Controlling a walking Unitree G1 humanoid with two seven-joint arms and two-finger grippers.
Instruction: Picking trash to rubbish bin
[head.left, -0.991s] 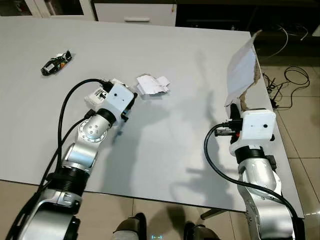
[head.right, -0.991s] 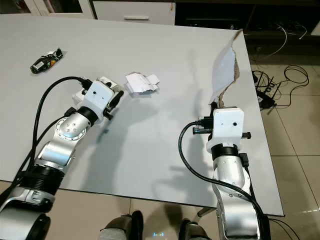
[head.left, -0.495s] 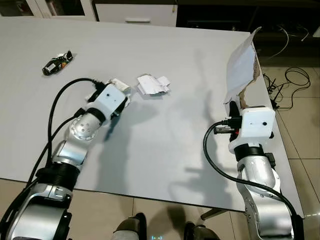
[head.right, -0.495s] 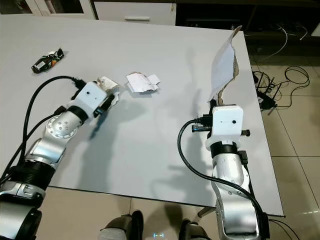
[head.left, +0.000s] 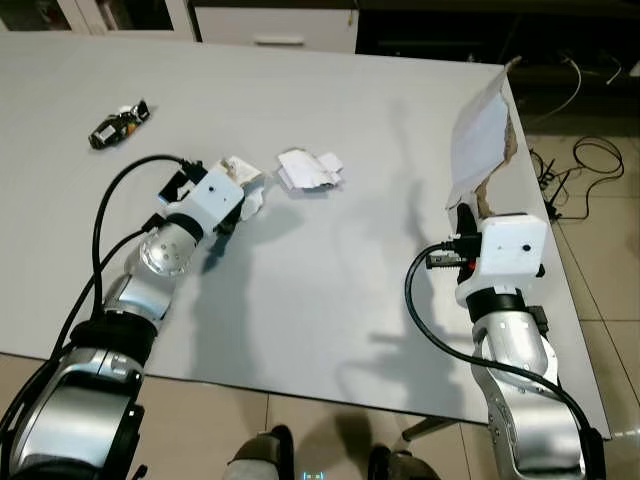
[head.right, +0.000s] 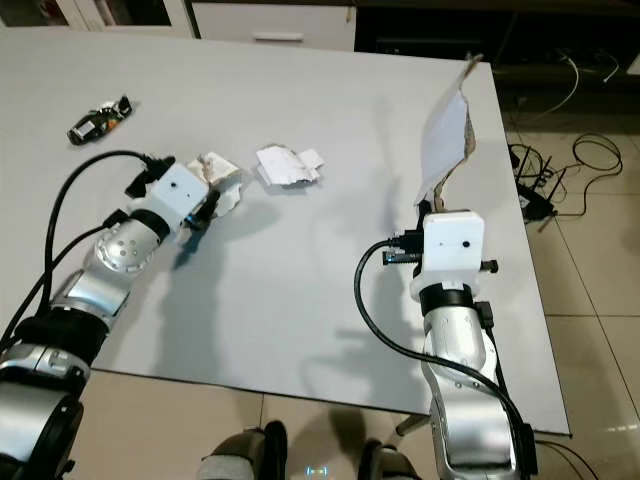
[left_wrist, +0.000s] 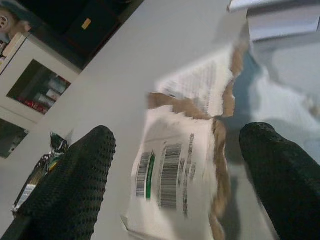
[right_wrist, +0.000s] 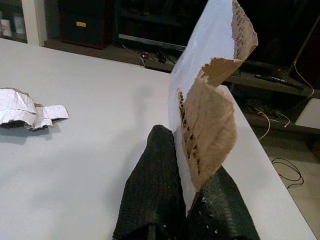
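A torn piece of paper packaging (left_wrist: 175, 175) with a printed barcode lies on the white table (head.left: 340, 270). My left gripper (left_wrist: 177, 135) is open, one black finger on each side of the packaging. From the head, this piece (head.left: 243, 185) shows just past the left wrist. My right gripper (right_wrist: 187, 165) is shut on a torn white and brown cardboard piece (head.left: 482, 135), holding it upright above the table's right edge. Crumpled white paper (head.left: 308, 168) lies a little beyond the left gripper. A small dark wrapper (head.left: 118, 124) lies at the far left.
The table's right edge runs close by the right arm, with tiled floor and loose cables (head.left: 580, 160) past it. White cabinets (head.left: 275, 25) stand behind the table's far edge. My feet show below the near edge.
My left arm has swung to the left and lower over the table, and the barcode packaging now shows ahead of its wrist. The right arm still holds the cardboard piece in place.
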